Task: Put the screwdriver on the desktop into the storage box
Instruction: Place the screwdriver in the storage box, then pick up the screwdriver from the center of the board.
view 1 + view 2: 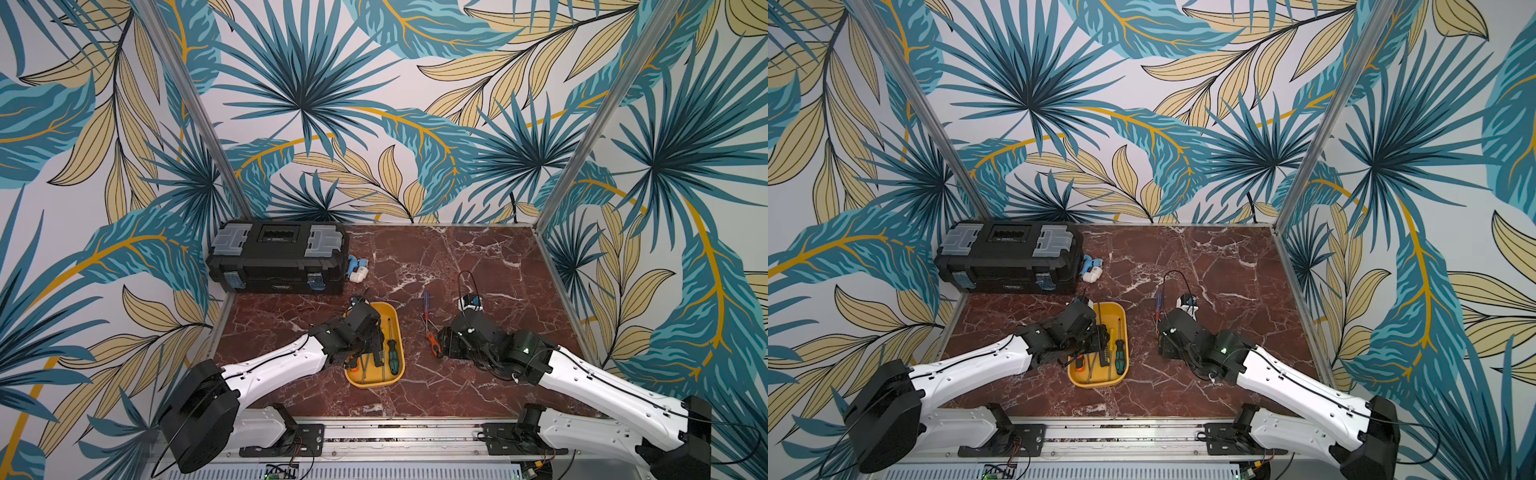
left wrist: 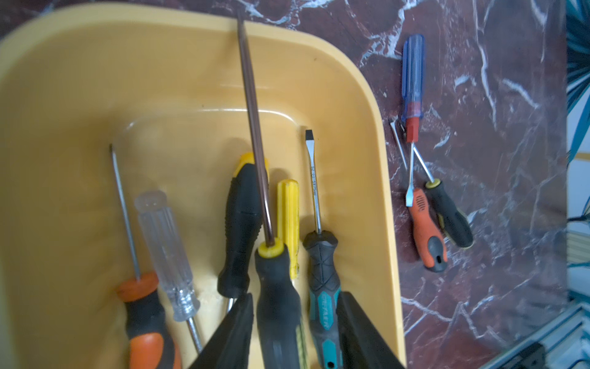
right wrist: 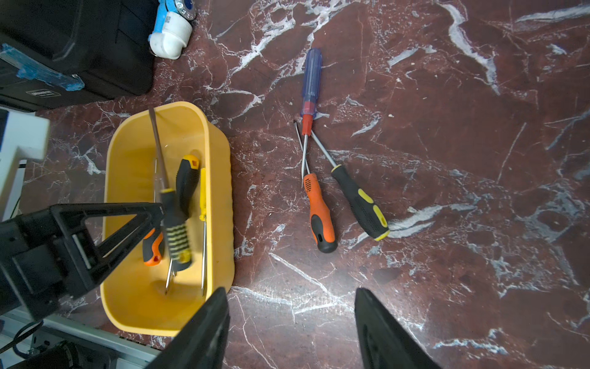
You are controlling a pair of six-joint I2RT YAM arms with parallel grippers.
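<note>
**Q.** Where do the screwdrivers lie?

**A.** We find several inside the yellow tray [image 3: 220, 179], left of centre on the tabletop [image 3: 447, 191]. Three more rest on the stone just right of it: a blue-handled screwdriver [image 3: 312, 80], an orange-handled screwdriver [image 3: 321, 217] and a black-and-yellow screwdriver [image 3: 360, 204]. Their shafts cross towards the far end.

**Q.** And the grippers?

**A.** The left gripper [image 2: 295, 300] hangs over the tray. Its jaws are parted wider than the handle of the long screwdriver [image 2: 271, 252] between them, and that tool's shaft leans on the far rim. We read this as no grip. The right gripper [image 3: 290, 326] hovers on the near side of the three, jaws wide and empty.

**Q.** How will one handle?

**A.** We judge them light and stiff. The steel shafts are thin and slick, so we would close across the middle of a rubber handle. The crossed shafts may drag a neighbour along.

**Q.** The setting?

**A.** The top is polished red-brown marble with white veins, hard and probably slippery. A black toolbox [image 1: 278, 262] stands far left, and leaf-patterned walls [image 1: 374, 104] close three sides.
</note>
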